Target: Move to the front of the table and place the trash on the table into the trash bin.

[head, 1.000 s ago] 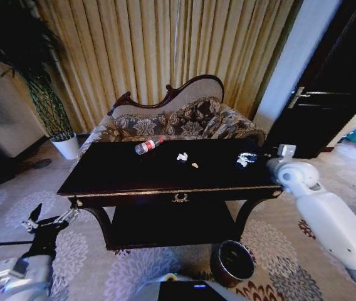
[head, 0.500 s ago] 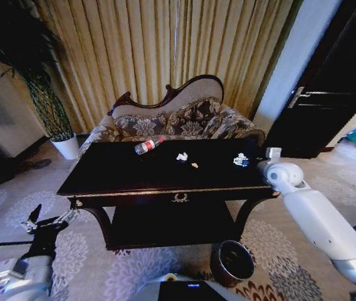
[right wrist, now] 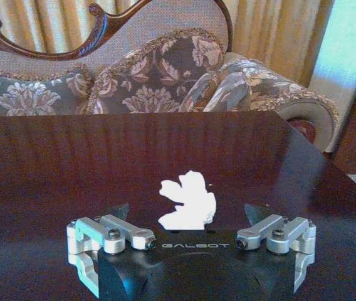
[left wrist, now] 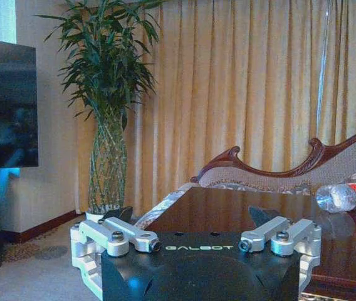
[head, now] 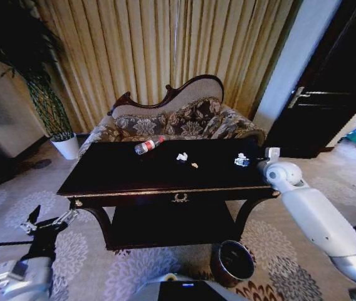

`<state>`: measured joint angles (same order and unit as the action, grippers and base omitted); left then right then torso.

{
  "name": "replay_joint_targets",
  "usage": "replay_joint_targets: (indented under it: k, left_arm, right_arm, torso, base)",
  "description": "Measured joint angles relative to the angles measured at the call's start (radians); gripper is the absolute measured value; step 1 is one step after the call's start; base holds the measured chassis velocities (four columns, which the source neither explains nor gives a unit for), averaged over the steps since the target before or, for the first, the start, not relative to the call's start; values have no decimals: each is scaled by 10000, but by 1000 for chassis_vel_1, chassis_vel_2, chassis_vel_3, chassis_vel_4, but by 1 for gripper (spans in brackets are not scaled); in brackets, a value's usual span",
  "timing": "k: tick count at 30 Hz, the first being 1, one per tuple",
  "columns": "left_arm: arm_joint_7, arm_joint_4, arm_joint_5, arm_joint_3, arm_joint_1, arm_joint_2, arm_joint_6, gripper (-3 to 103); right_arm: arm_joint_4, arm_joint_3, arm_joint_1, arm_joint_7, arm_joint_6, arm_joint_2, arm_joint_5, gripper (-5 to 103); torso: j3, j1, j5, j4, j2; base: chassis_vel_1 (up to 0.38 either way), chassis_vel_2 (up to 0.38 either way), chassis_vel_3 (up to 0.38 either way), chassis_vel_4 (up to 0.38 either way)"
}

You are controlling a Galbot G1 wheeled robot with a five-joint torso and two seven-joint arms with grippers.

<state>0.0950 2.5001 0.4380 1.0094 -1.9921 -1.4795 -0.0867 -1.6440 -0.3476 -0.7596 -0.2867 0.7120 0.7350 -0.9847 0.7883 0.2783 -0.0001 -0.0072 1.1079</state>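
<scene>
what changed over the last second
The right arm swung inward along the table's right end, and the right gripper now sits open just short of a white paper scrap. The bottle, the middle scraps, the trash bin and the low left gripper stayed put.

Dark table: bottle, paper scraps on top.

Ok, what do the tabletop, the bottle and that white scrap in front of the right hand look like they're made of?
The table looks like dark wood with a glossy varnish: its top mirrors the sofa. The bottle seems clear thin plastic with a red label; you can see through its body. The scrap looks like crumpled white paper or tissue, with ragged edges; I can't say which. It lies just ahead of the open right hand.
</scene>
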Motion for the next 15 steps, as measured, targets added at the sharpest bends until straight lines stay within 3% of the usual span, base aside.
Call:
replay_joint_targets:
  k: [15]
  left_arm:
    - [218, 1, 61, -27, -74, 29, 147, 100]
  right_arm:
    - [246, 0, 41, -176, 30, 135, 38, 100]
  torso:
    - [0, 0, 0, 0, 0]
  base:
    - [0, 0, 0, 0]
